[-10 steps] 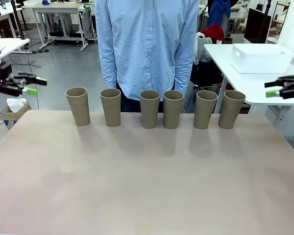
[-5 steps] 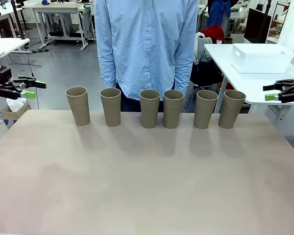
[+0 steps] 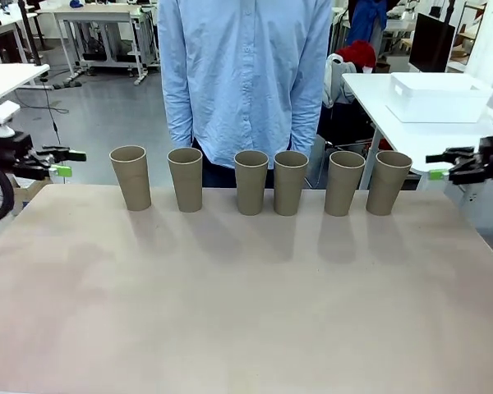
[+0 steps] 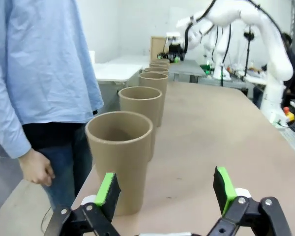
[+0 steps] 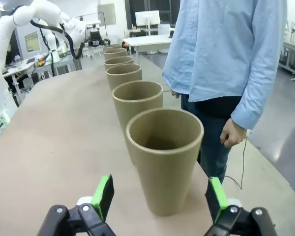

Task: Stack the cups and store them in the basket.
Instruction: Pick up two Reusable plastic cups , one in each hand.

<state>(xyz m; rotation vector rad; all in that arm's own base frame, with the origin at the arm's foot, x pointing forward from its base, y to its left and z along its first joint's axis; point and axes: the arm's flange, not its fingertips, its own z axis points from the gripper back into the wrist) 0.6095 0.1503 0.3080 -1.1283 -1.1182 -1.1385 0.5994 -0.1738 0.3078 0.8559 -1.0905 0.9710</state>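
Several tan paper cups stand upright in a row along the table's far side, from the leftmost cup (image 3: 131, 177) to the rightmost cup (image 3: 389, 182). My left gripper (image 3: 70, 162) hovers open just left of the row, level with the cups. In the left wrist view that gripper (image 4: 165, 191) points down the row, with the nearest cup (image 4: 120, 162) a little ahead of its left pad. My right gripper (image 3: 434, 166) is open just right of the row. Its wrist view shows the gripper (image 5: 159, 196) with the end cup (image 5: 164, 162) ahead between the pads. The white basket (image 3: 440, 97) sits on a side table at back right.
A person in a light blue shirt (image 3: 246, 74) stands close behind the cups, hands down at the sides (image 5: 232, 133). The tan table (image 3: 246, 312) is bare in front of the row. A white side table (image 3: 411, 139) stands beyond the right corner.
Both grippers have come down and inward toward the ends of the cup row, the left one moving right and the right one moving left. The cups have not moved.
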